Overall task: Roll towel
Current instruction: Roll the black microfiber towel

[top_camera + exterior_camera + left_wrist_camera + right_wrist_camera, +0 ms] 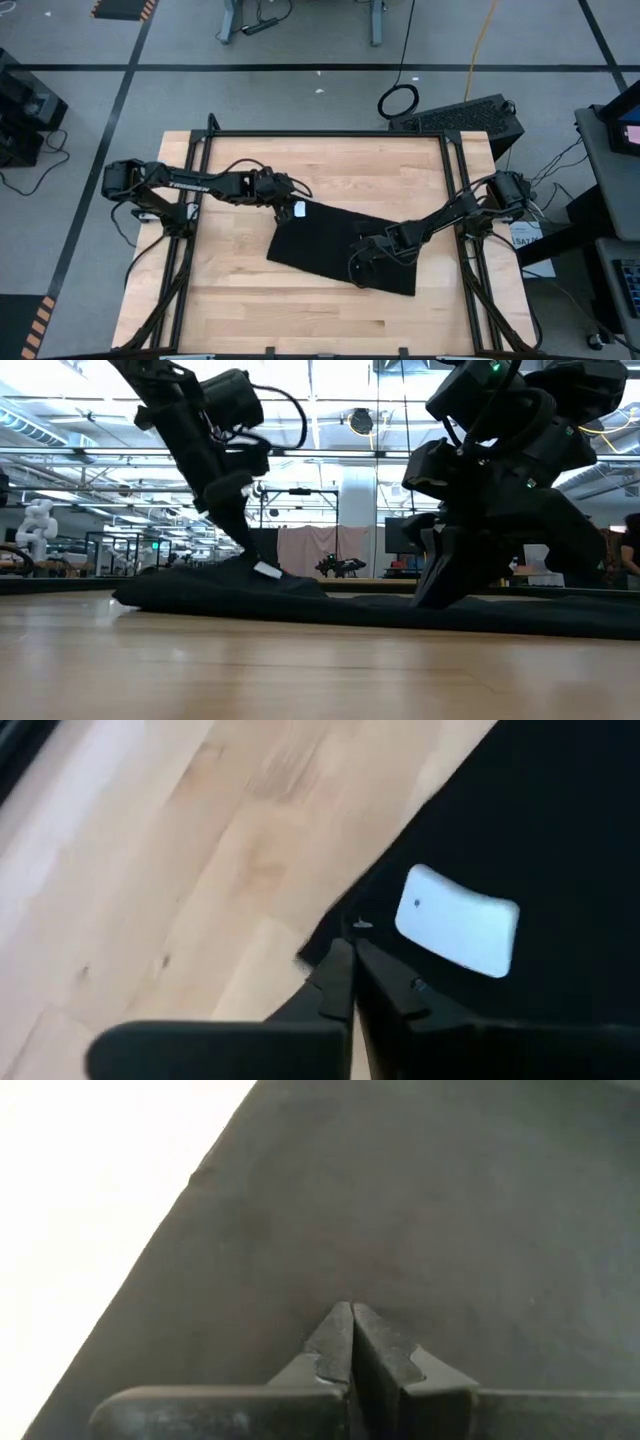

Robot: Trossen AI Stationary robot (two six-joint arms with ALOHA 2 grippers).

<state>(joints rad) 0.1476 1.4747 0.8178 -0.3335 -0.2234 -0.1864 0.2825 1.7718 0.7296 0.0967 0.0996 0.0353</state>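
The black towel (320, 245) lies spread flat and slanted on the wooden table (250, 310). Its white tag (300, 209) is at the far left corner. My left gripper (290, 202) is shut at that corner, right beside the tag (458, 920). In the low view (245, 560) it comes down onto a slight rise in the cloth. My right gripper (358, 258) is shut, with its tips on the towel's top surface toward the right half (350, 1308). It also shows in the low view (430, 600). My left gripper pinches the towel's far left corner (322, 942) between its two fingers, at the edge next to the tag. It slants down from the table's left. The corner stands slightly raised, and the rest of the towel lies flat on the table. My right gripper touches the towel's flat upper face (350, 1285) with its shut fingertips. It slants down from the table's right. The cloth lies flat on the table under it, and I see no fold between the fingers.
Bare wood lies near of the towel (300, 320) and toward the far edge (360, 165). A black frame (330, 133) runs around the table.
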